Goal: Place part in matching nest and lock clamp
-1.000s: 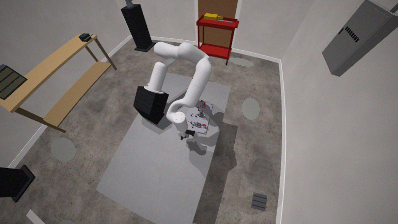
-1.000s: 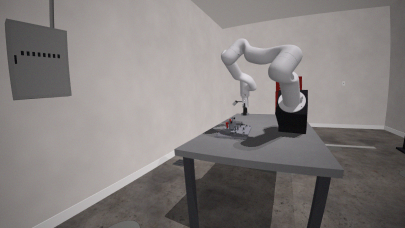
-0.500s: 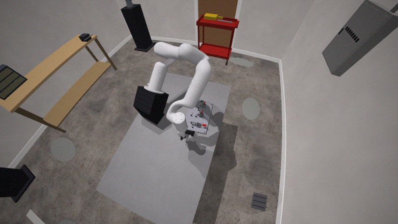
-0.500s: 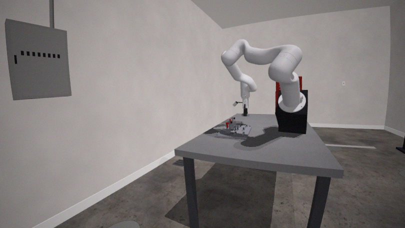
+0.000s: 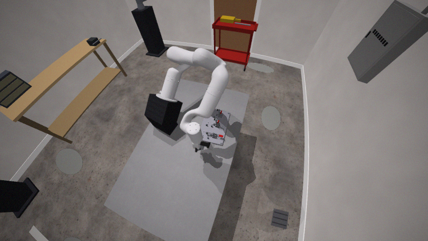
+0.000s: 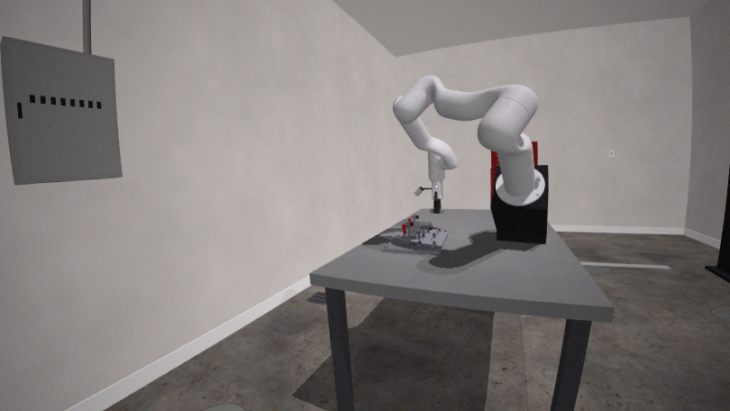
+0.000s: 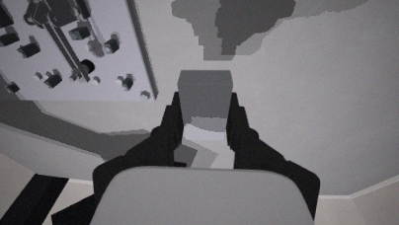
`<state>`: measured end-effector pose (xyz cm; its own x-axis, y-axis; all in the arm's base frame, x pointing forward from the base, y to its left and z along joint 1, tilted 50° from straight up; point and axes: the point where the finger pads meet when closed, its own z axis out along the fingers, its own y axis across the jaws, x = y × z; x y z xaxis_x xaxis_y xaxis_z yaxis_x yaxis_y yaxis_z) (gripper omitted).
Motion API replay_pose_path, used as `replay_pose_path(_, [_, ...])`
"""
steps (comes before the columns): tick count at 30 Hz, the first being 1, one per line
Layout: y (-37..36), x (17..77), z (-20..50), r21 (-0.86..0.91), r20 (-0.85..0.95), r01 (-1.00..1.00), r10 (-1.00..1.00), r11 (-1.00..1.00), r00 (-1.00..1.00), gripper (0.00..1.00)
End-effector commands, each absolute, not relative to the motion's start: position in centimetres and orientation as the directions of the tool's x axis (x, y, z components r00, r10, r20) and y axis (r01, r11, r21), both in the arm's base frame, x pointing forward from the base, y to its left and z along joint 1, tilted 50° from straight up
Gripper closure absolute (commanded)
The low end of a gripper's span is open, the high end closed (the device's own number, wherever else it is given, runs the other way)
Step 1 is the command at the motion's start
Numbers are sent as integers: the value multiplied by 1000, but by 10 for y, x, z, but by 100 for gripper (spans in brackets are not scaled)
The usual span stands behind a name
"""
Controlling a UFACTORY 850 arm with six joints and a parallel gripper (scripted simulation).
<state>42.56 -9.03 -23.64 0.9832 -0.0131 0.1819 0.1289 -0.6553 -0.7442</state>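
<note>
My gripper (image 7: 204,103) (image 5: 200,147) (image 6: 436,205) is shut on the grey block-shaped part (image 7: 204,91). One finger is on each side of it, and its far end sticks out past the fingertips in the wrist view. The part is held beside the fixture plate (image 7: 130,59) (image 5: 225,123), off its near end. The nearest nest shows a clamp bar (image 7: 63,43) with a black tip, dark blocks and small light pads. Its red handle (image 5: 221,136) looks low. The other two red handles (image 5: 217,121) (image 5: 221,112) look raised. Whether any clamp is locked cannot be told.
The grey table (image 5: 167,185) (image 6: 460,278) carries the fixture and the arm's black base (image 5: 163,113) (image 6: 521,219). The fixture's raised clamps and blocks stand close to the gripper's side. Shadows of the arm fall across the table and plate.
</note>
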Motion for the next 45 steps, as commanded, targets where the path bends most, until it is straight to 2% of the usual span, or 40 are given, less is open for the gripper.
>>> replay_pose_path(1, [-91, 426, -236, -743, 183, 129, -14, -656, 983, 100])
replay_pose_path(27, [-86, 425, -231, -743, 183, 129, -14, -656, 983, 100])
replay_pose_path(45, [-33, 416, -175, -743, 183, 129, -14, -656, 983, 100])
